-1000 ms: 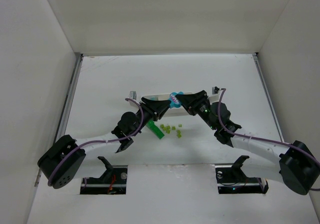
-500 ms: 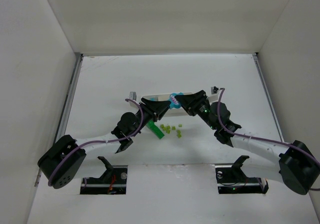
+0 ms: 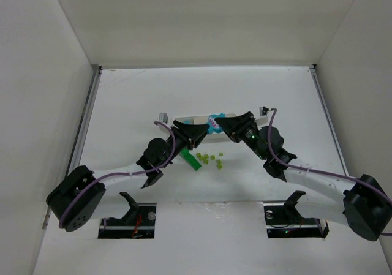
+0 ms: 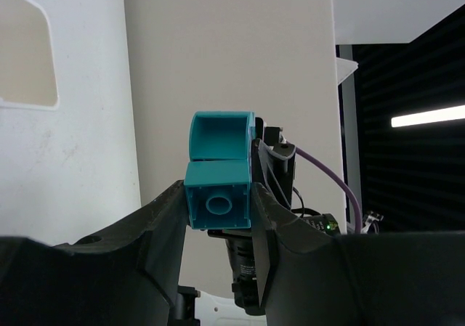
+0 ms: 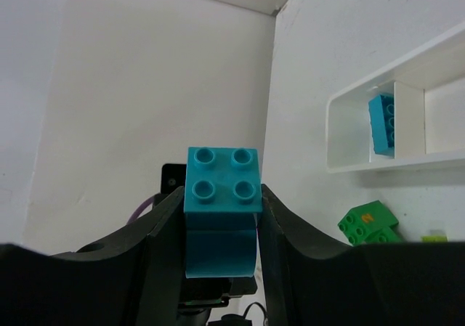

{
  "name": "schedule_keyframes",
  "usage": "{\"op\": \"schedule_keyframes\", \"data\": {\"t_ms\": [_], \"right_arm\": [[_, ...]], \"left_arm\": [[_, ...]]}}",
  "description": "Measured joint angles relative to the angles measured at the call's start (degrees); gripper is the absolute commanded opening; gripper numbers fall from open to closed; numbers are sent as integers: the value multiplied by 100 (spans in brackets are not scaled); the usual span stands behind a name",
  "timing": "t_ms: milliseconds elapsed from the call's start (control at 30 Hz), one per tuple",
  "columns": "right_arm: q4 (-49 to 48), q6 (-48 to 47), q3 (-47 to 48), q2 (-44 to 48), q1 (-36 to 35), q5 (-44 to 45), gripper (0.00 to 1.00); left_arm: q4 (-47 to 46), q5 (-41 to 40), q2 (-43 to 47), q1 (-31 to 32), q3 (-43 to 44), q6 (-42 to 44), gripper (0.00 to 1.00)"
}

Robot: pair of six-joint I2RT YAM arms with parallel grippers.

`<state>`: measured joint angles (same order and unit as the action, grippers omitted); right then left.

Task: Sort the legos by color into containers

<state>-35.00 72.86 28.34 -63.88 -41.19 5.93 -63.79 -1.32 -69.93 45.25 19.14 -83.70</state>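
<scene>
From above I see the blue stack [image 3: 214, 122] over the tray [image 3: 187, 118], its length spanning left jaws and right jaws, both equally near. Left wrist: jaws clamped on the hollow end. Right wrist: jaws gripping the studded end; here another blue brick [image 5: 381, 125] shows inside a compartment.

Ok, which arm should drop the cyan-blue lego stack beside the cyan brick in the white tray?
Probably left. Left gripper and right gripper both clamp the cyan-blue lego stack, but the cyan brick lies in the white tray's end compartment, seemingly nearer the left.
</scene>
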Motion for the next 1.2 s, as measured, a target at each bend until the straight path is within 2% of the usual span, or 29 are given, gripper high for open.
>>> {"op": "schedule_keyframes", "data": {"t_ms": [300, 400, 500, 600, 733, 867, 1033, 1200], "right_arm": [[7, -107, -116, 448, 675, 20, 33], [13, -157, -120, 490, 802, 17, 34], [15, -245, -192, 538, 802, 4, 34], [122, -365, -299, 573, 802, 2, 34], [396, -614, -363, 732, 802, 9, 35], [560, -835, -372, 907, 802, 24, 35], [719, -1010, -372, 1036, 802, 28, 35], [793, -1078, -380, 1086, 802, 28, 35]], "left_arm": [[-2, 90, 4, -28, -219, 22, 15], [236, 243, 66, -295, -221, 195, 14], [1128, 374, 201, -752, 79, 723, 14], [2439, 275, 229, -994, 857, 1633, 15], [4221, -501, 138, -870, 2107, 3139, 16], [5407, -1456, -361, -481, 3021, 4376, 16], [6481, -2330, -1047, -181, 3298, 5276, 18], [7084, -2782, -1357, -275, 3296, 5711, 21]]}}
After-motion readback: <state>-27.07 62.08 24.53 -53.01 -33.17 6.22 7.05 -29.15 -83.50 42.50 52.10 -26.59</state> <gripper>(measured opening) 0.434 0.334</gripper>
